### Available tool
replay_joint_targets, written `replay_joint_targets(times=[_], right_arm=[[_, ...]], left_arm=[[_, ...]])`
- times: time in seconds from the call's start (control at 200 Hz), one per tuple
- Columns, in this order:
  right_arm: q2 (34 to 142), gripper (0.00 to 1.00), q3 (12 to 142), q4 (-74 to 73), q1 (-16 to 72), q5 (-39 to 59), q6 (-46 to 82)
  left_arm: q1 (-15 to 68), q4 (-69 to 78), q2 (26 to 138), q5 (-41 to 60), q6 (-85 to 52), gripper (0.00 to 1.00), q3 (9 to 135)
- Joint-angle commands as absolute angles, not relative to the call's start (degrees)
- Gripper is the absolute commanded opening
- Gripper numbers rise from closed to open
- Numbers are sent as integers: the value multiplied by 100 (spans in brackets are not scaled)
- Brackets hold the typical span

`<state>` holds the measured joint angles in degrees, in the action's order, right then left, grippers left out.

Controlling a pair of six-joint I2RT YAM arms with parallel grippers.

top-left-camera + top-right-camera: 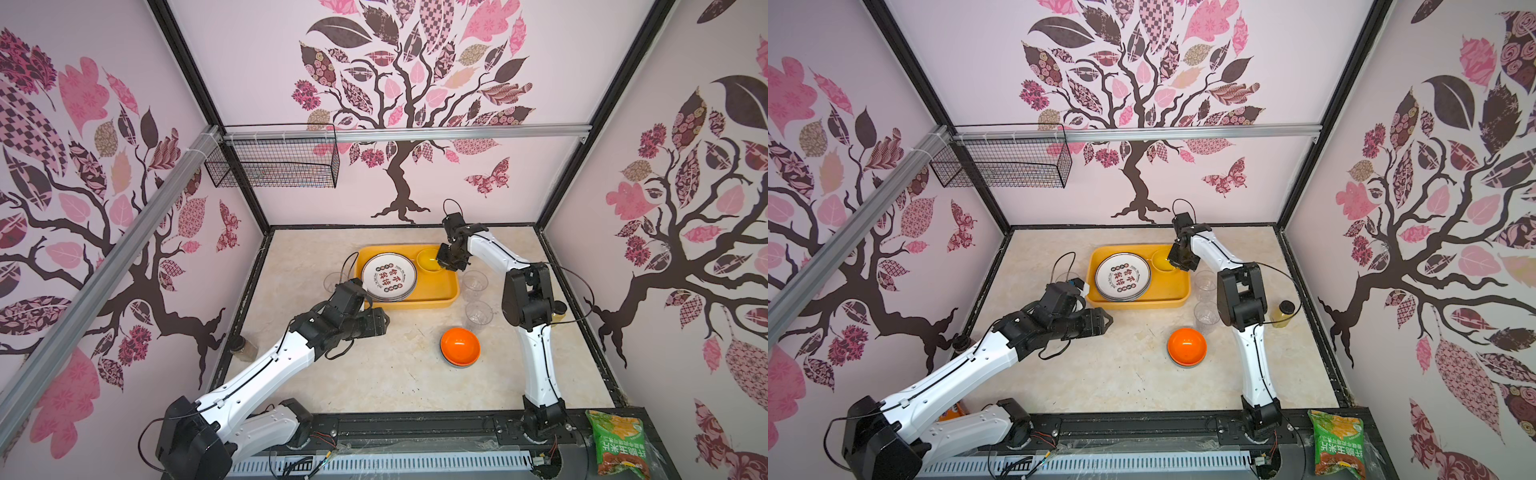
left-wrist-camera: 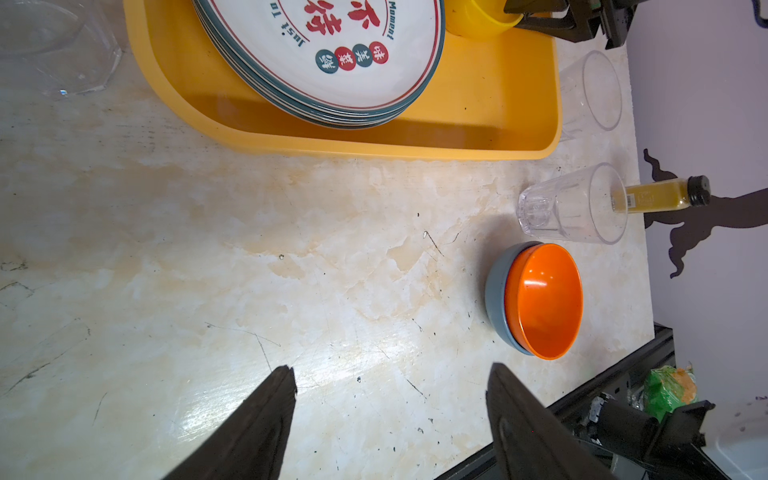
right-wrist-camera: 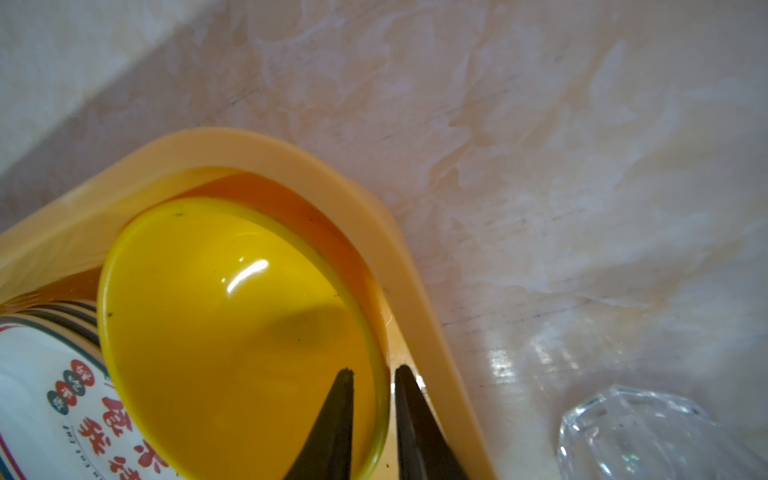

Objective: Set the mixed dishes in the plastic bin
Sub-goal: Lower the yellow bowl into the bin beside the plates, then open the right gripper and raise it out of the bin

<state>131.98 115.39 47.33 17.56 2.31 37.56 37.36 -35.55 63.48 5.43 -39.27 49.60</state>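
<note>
Marbled tabletop — right gripper, jaws barely parted, apparently releasing yellow bowl into plastic bin; left gripper gapes empty — next, lift clear.

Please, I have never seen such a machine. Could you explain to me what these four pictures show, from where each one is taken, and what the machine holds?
These are two robot arms on a table, each ending in a claw. Two pictures look down from two cameras above; two come from small cameras on the arms' wrists. A yellow bin holds a stack of plates and a yellow bowl. The right claw is slightly open, one finger inside that bowl and one outside its rim. The left claw is open and empty above the table. Outside the bin stand an orange bowl nested in a grey bowl, three clear cups and a small bottle.
</note>
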Motion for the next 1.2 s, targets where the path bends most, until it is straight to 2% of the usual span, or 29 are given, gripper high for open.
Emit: replay_joint_targets(times=[0.0, 0.555, 0.845, 1.195], right_arm=[[13221, 23, 11749, 4888, 1722, 59, 3771], [11460, 32, 10467, 4562, 1823, -73, 3444], [10104, 36, 9030, 3935, 1960, 558, 3105], [8516, 42, 7591, 3938, 2017, 958, 2884]], left_arm=[[3716, -3464, 6254, 537, -3964, 76, 4793], [3709, -3409, 5998, 404, -4083, 77, 4777], [3714, -3229, 6064, 478, -4173, 78, 4882], [3709, -3280, 6723, 1208, -3721, 76, 5491]])
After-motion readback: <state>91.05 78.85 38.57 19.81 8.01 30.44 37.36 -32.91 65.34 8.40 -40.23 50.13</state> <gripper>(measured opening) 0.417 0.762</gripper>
